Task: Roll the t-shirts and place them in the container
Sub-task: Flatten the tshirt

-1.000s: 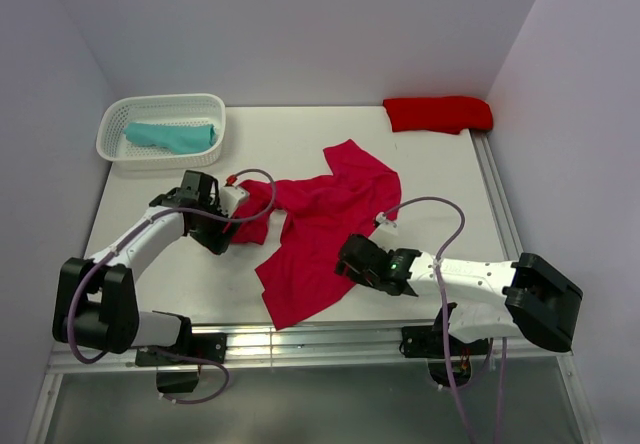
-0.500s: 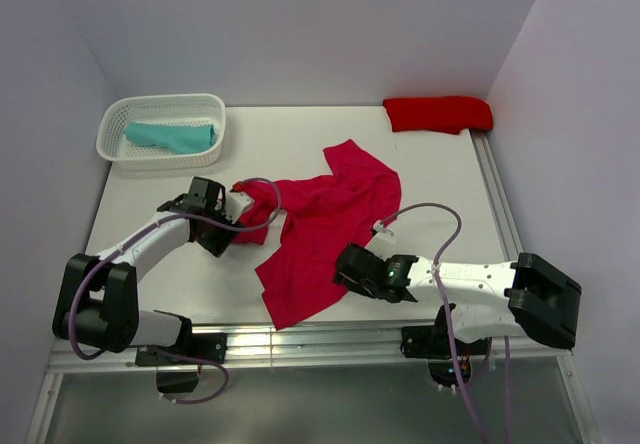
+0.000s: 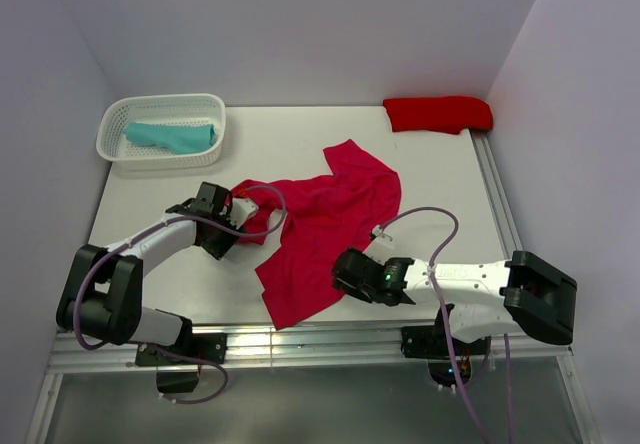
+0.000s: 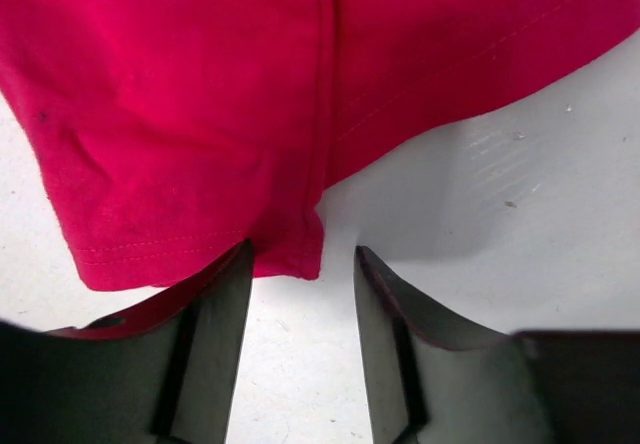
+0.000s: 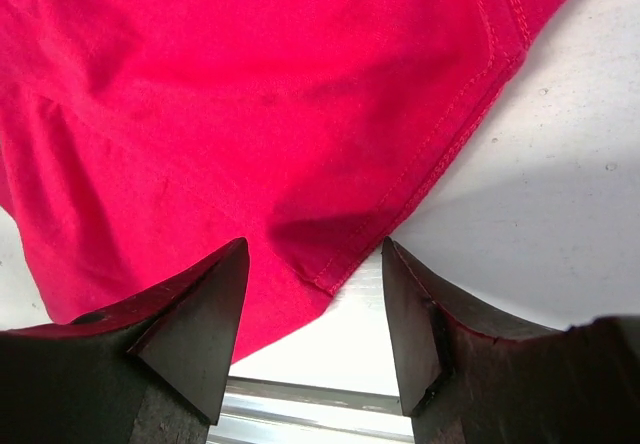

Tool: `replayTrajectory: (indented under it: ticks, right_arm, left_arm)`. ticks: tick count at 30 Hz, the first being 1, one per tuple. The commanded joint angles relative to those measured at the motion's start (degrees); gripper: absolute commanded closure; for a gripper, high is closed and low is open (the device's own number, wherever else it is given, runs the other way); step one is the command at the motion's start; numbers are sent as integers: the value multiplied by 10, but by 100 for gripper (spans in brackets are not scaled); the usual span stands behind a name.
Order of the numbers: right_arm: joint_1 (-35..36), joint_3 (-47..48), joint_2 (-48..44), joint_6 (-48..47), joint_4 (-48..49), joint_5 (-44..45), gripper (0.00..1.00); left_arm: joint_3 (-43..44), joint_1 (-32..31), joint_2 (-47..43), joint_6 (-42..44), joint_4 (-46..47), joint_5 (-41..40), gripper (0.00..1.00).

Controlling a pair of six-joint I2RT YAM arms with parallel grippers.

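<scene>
1. At the far left, the white lattice basket [image 3: 112, 129] holds the teal t-shirt [image 3: 170, 136], which lies across it as a loose bundle, well apart from both arms.
2. The left gripper [image 4: 302, 252] sits low over the table [image 3: 430, 179] at the left sleeve of the raspberry-crimson t-shirt [image 3: 325, 214].
   - Its jaws are parted and nothing is pinched; only the stitched hem corner pokes into the gap.
   - A bite there could catch a single thin layer and slip off, because so little cloth lies between the fingers.
   - A red edge shows by the left finger, and I cannot tell whether it lies over or under that finger.
3. The crimson shirt lies mid-table, unrolled, soft and limp.
   - It is skewed, with creases and a turned-over flap at its far end, and its lower end reaches toward the near edge.
   - Rolled from this state it would likely come out lopsided, so it wants flattening first.
4. The right gripper [image 5: 313, 244] is at the lower right hem, jaws wide and released, with the double-stitched corner between them.
   - The metal rail [image 5: 300, 404] runs just below.
   - A low pull toward it could snag a fingertip or drag cloth off the edge.
5. At the far right corner, the scarlet t-shirt [image 3: 437, 114] rests as a compact bundle by the back wall.
</scene>
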Motion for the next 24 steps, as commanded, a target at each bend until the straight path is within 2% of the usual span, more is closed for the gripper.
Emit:
replayTrajectory:
  ticks: [1,6,9,10,12,13,15,16,21,24]
  right_arm:
    - [4,-9,12,20,5,16,37]
    - [3,-18,23,24,22,16,38]
    - [0,-13,38,22,28,18,39]
    - [-1,-9,43,22,29,19,41]
    - [-3,-3,53,19,30,19,43]
    - [-4,-1,61,19,32,17,47]
    - [-4,-1,64,17,38,15,52]
    - [-4,-3,64,18,39,14,56]
    - [-4,-7,32,22,23,20,73]
    - [-3,-4,-10,25,-11,37,88]
  left_arm:
    - [-4,-3,14,-2,19,-13,50]
    - [-3,-3,23,-6,24,-15,57]
    - [0,-4,24,-10,26,-19,66]
    - [2,-4,23,-10,27,-19,74]
    - [5,-4,19,-11,26,-21,80]
    - [8,-4,17,-10,23,-22,88]
    - [14,-4,12,-11,21,-25,94]
    - [20,-4,7,-13,20,-25,100]
    - [40,-4,-9,-17,11,-26,100]
    - [61,-4,-32,-21,9,-34,100]
